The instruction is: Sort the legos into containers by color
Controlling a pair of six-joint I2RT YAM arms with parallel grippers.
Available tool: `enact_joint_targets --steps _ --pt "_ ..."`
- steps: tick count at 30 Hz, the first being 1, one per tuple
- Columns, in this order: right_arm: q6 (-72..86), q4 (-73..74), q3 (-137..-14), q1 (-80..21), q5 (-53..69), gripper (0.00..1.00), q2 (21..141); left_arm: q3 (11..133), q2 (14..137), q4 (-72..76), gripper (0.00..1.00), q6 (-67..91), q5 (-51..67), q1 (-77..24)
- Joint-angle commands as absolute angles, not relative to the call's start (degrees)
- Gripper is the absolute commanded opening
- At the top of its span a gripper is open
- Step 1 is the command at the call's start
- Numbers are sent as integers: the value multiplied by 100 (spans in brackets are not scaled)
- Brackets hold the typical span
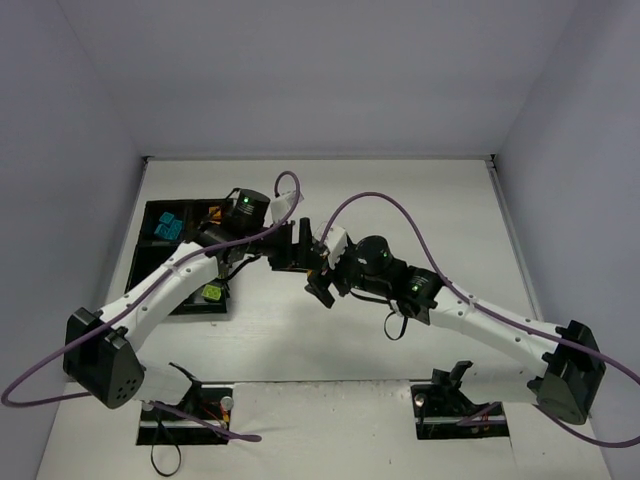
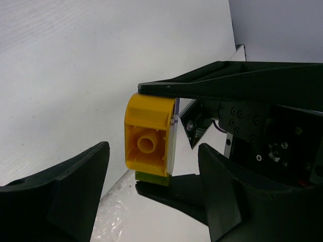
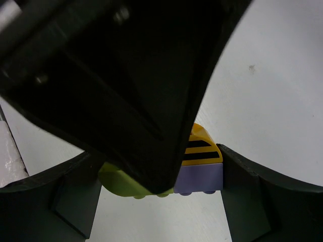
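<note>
Top view: teal bricks [image 1: 168, 227] and a lime brick [image 1: 212, 292] already sit in the tray [image 1: 152, 243]. Left wrist: the left gripper [image 2: 154, 147] is spread, a mixed stack [image 2: 146, 131] between its fingers [image 2: 65, 196], untouched. Right wrist: the right gripper [image 3: 160, 154] clamps that stack, seemingly awaiting splitting and sorting.

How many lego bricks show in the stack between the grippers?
3, in the right wrist view: an orange brick above a purple brick, a lime brick to their left. The left gripper covers part of the stack, so more may be hidden.
</note>
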State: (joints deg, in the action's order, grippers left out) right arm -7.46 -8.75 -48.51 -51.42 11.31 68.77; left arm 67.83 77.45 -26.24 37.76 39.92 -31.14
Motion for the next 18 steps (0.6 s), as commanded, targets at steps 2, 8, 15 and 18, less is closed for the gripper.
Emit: enact_joint_targets --steps 2,8,15,18 --pt "-870 -1160 -5177 -5142 1230 0 6627 7128 7892 -2206 64 3955 4131 -3322" --pt "-853 -1178 -5133 -5142 1222 0 6548 7110 7972 -2145 56 3973 4043 -3357" --pt "-844 -1204 -5054 -5142 1204 0 6513 7110 7972 -2030 49 3990 4043 -3357" --pt "-853 -1204 -5027 -5133 1195 0 6504 7128 7963 -2021 50 3990 3982 -3349"
